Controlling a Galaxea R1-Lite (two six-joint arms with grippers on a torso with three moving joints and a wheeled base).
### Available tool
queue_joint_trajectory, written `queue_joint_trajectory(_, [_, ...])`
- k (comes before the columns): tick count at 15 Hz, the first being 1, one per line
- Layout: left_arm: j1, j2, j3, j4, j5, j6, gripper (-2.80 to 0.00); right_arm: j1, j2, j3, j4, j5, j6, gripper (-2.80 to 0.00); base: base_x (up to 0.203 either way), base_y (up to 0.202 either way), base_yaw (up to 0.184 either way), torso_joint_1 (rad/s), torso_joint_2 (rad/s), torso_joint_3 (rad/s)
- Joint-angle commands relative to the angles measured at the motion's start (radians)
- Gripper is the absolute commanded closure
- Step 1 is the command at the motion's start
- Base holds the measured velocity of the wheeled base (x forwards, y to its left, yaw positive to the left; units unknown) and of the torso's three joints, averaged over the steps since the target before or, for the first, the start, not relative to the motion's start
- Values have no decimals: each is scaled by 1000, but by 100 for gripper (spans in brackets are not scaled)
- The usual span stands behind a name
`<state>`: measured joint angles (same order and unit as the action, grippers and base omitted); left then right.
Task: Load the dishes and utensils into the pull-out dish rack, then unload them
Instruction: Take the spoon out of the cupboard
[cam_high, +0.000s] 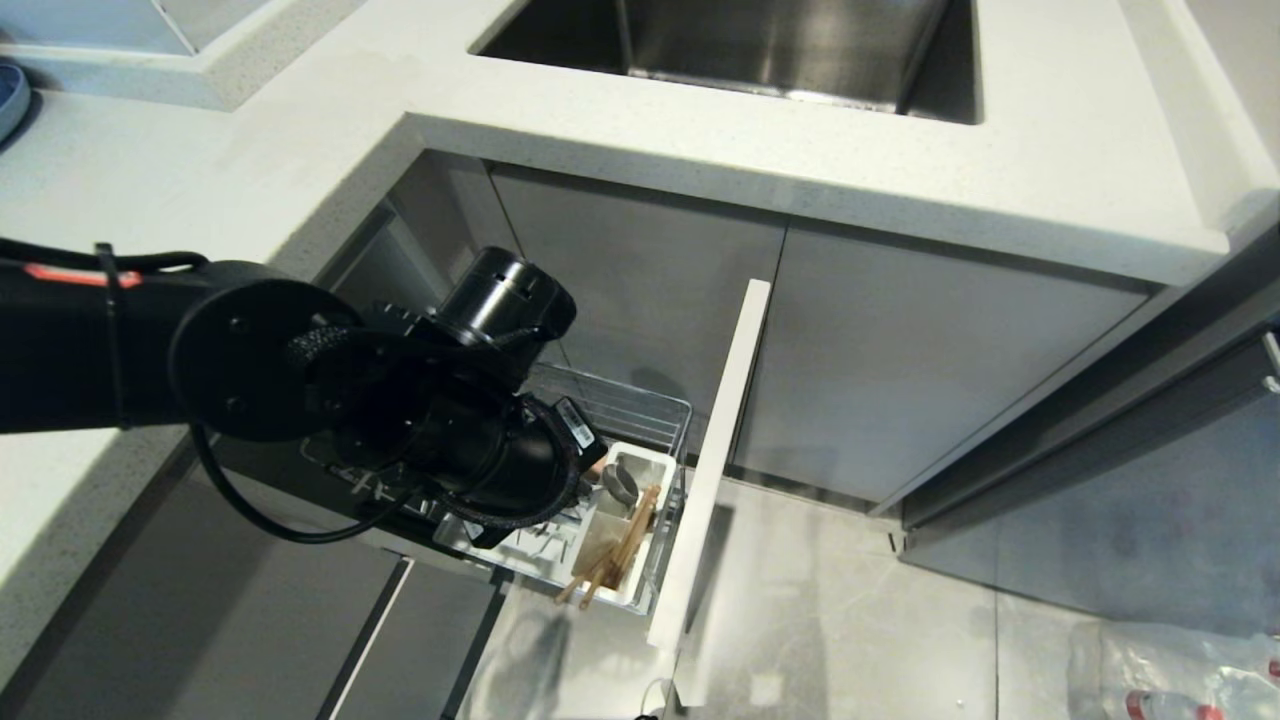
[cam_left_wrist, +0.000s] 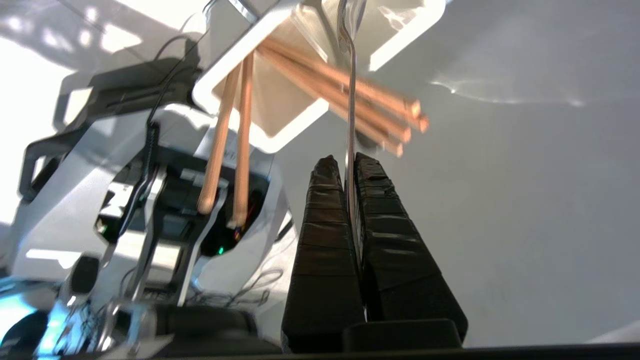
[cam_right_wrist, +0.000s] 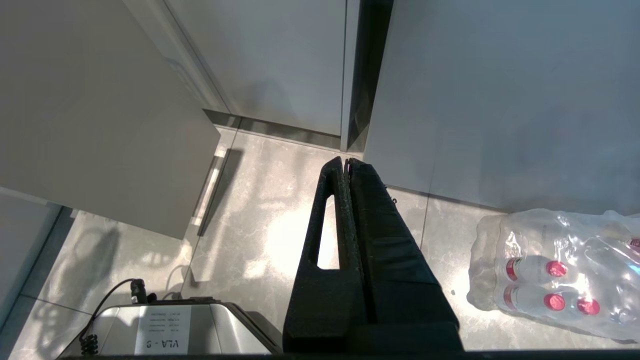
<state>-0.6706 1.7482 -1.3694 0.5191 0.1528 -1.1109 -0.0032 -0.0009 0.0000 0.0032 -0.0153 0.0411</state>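
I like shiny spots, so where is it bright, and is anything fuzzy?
Left wrist view: the chopsticks look smeared at their tips, and white glare fills one side. Right wrist view: sun patches shine on the floor. Head view: the counter is evenly lit and sharp.

Left arm (cam_high: 150, 345) reaching in from the left, wrist bent down, left gripper (cam_left_wrist: 350, 160) pinched tight, fingers (cam_left_wrist: 325, 225) pressed nearly together on a thin handle; right gripper (cam_right_wrist: 348, 162) parked low, pointing down at the floor, fingers (cam_right_wrist: 380, 225) closed against each other.
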Motion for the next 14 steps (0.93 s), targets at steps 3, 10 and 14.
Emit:
queue_joint_trajectory(3, [-17, -51, -57, 77, 2, -9, 0, 0, 1, 2, 0, 0, 0, 0, 0, 0, 0, 0, 0, 0])
queue_joint_trajectory(10, [-40, -268, -143, 208, 92, 9, 0, 0, 1, 2, 0, 0, 0, 0, 0, 0, 0, 0, 0, 0])
queue_joint_trajectory(14, [-79, -444, -253, 304, 192, 50, 0, 0, 1, 2, 0, 0, 0, 0, 0, 0, 0, 0, 0, 0])
